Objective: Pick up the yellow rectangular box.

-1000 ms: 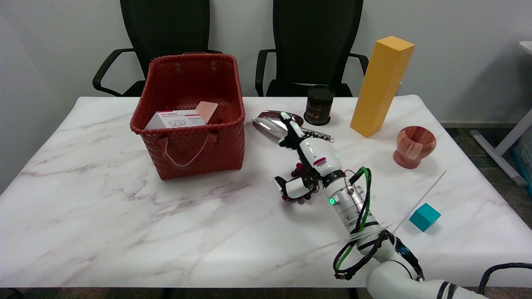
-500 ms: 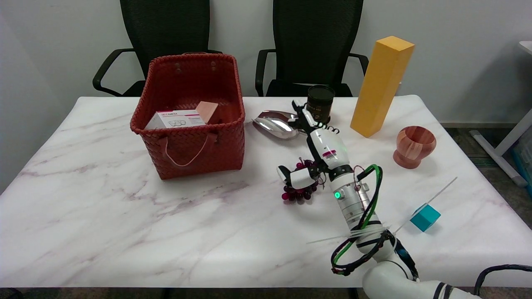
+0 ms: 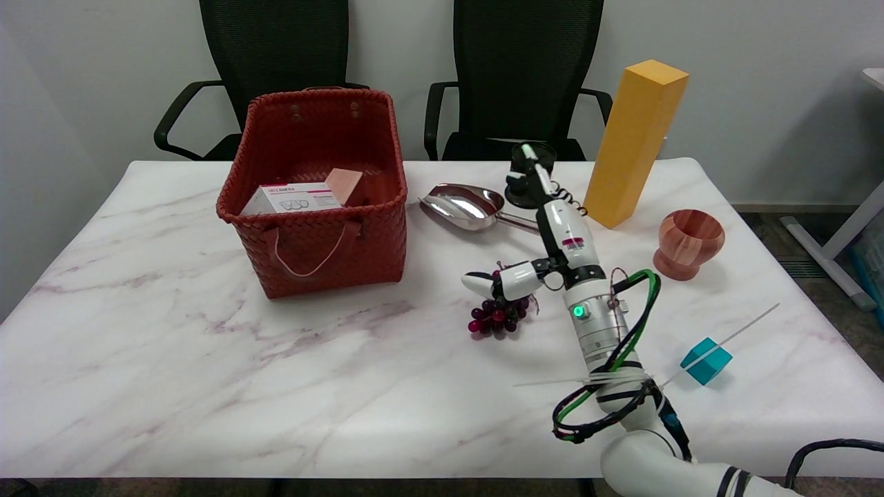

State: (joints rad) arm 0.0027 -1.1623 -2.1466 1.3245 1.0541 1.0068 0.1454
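The tall yellow rectangular box (image 3: 632,142) stands upright, leaning a little, at the table's far right. My right hand (image 3: 549,228) is in the air to its left, fingers stretched toward the far edge and thumb spread out to the left. It holds nothing. The fingertips (image 3: 528,153) reach in front of the black jar (image 3: 530,174), a short gap away from the box's left face.
A bunch of dark red grapes (image 3: 495,314) lies under the thumb. A metal scoop (image 3: 464,206) is left of the hand. A red woven basket (image 3: 316,188) with small boxes stands at the left. A wooden cup (image 3: 688,243) and a teal cube (image 3: 705,360) sit at the right.
My right hand has swung right and farther back, from over the grapes and scoop toward the yellow box. The grapes are now less covered. Nothing else moved.
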